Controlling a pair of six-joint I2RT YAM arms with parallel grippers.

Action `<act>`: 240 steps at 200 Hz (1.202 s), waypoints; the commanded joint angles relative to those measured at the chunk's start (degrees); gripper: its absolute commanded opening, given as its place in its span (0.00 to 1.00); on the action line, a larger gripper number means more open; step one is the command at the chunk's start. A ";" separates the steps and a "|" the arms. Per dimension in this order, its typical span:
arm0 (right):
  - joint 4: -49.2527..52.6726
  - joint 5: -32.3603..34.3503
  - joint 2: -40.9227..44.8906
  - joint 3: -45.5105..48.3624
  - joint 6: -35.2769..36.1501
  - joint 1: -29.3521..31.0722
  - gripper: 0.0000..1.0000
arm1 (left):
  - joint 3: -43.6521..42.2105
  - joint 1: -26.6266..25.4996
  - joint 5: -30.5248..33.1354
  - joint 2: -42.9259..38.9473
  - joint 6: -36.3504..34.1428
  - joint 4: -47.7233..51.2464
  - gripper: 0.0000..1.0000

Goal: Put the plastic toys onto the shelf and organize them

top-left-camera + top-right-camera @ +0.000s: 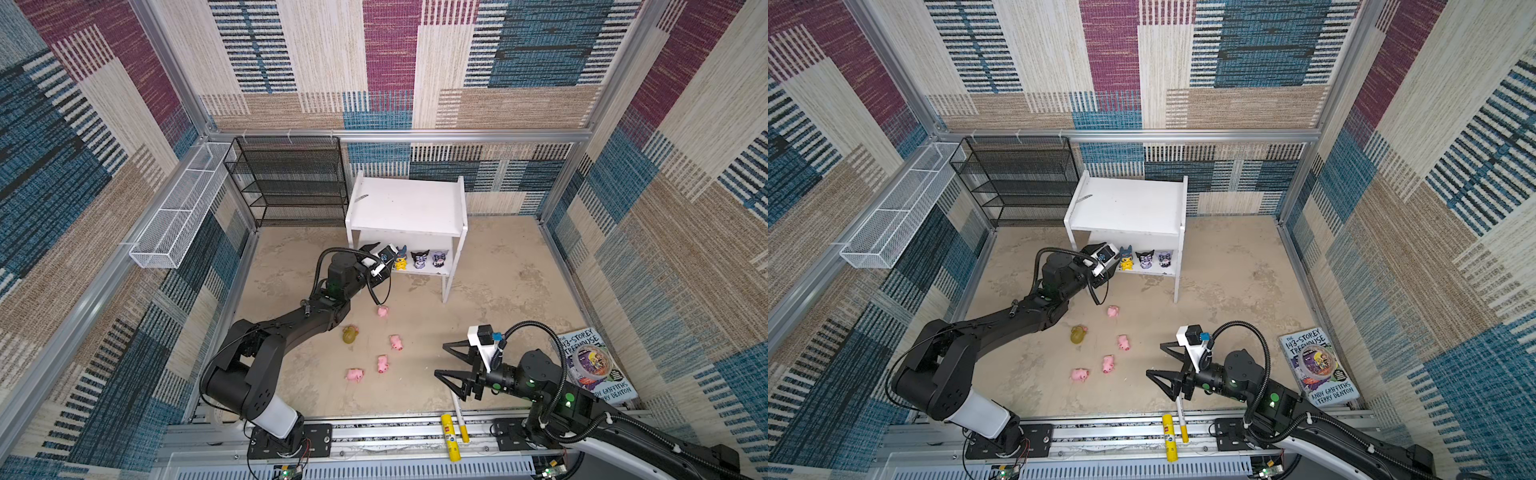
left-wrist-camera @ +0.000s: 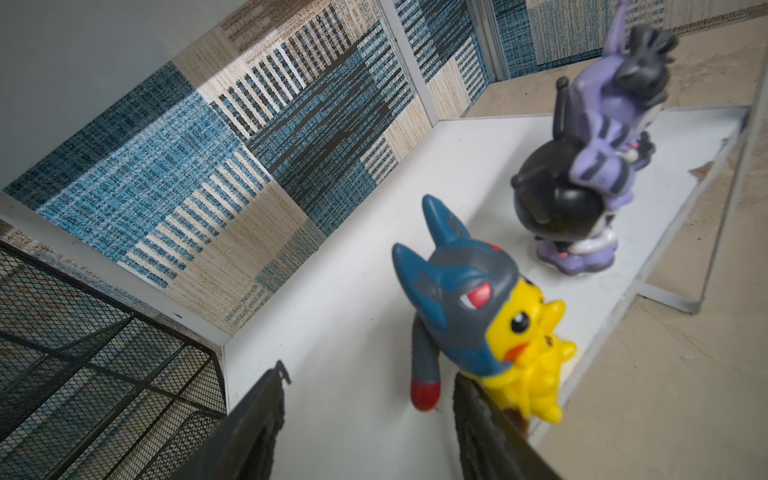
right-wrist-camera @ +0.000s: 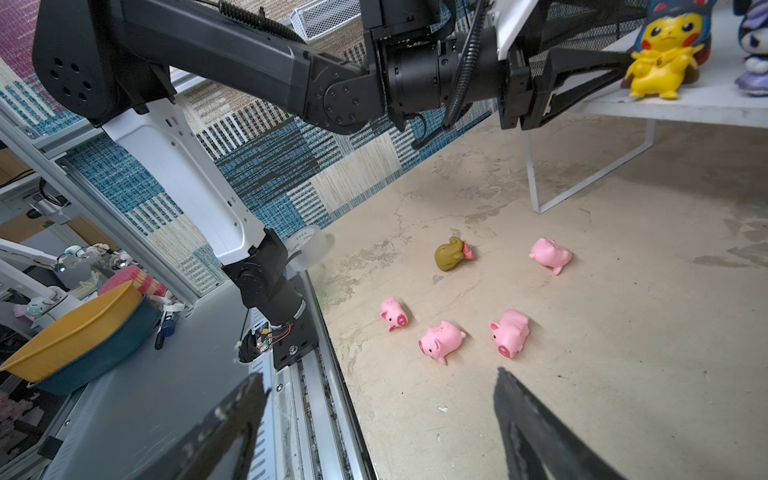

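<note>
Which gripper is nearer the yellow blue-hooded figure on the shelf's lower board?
Left. The left gripper sits at the lower board of the shelf, right beside the yellow figure. The right gripper hangs open over the floor, on the far side of the pink pigs.

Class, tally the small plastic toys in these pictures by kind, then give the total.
Pink pigs: 4
Black-and-purple big-eared figures: 2
Yellow figure with blue hood: 1
Olive-green toy animal: 1
Total: 8
</note>
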State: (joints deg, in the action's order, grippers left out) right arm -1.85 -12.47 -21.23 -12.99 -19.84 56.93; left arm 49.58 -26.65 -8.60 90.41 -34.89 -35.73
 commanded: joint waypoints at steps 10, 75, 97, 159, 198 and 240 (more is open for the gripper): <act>-2.20 -0.44 0.15 0.26 -0.10 0.02 0.87 | -0.20 -0.06 -0.80 -0.41 -0.61 -1.98 0.66; -2.20 -0.38 0.20 0.34 -0.17 0.03 0.87 | -0.93 -0.05 -1.16 -0.44 -0.44 -2.24 0.66; -2.20 -0.48 0.23 0.27 -0.16 -0.02 0.87 | -1.12 -0.06 -1.07 -0.50 -0.44 -2.19 0.66; -2.20 -0.47 0.23 0.25 -0.09 0.01 0.87 | -1.76 -0.09 -0.34 -1.08 -0.53 -2.36 0.66; -2.25 -0.59 0.30 0.38 -0.12 0.02 0.87 | -1.90 -0.15 -0.25 -1.45 -0.46 -2.33 0.66; -2.37 -0.62 0.30 0.43 -0.20 0.03 0.87 | -2.37 -0.15 -0.36 -2.15 -0.31 -2.02 0.66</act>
State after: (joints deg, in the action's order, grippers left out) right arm -1.89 -12.91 -21.02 -12.73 -19.84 56.93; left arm 47.55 -26.81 -9.39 89.01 -34.87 -36.16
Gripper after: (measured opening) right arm 0.870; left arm 0.663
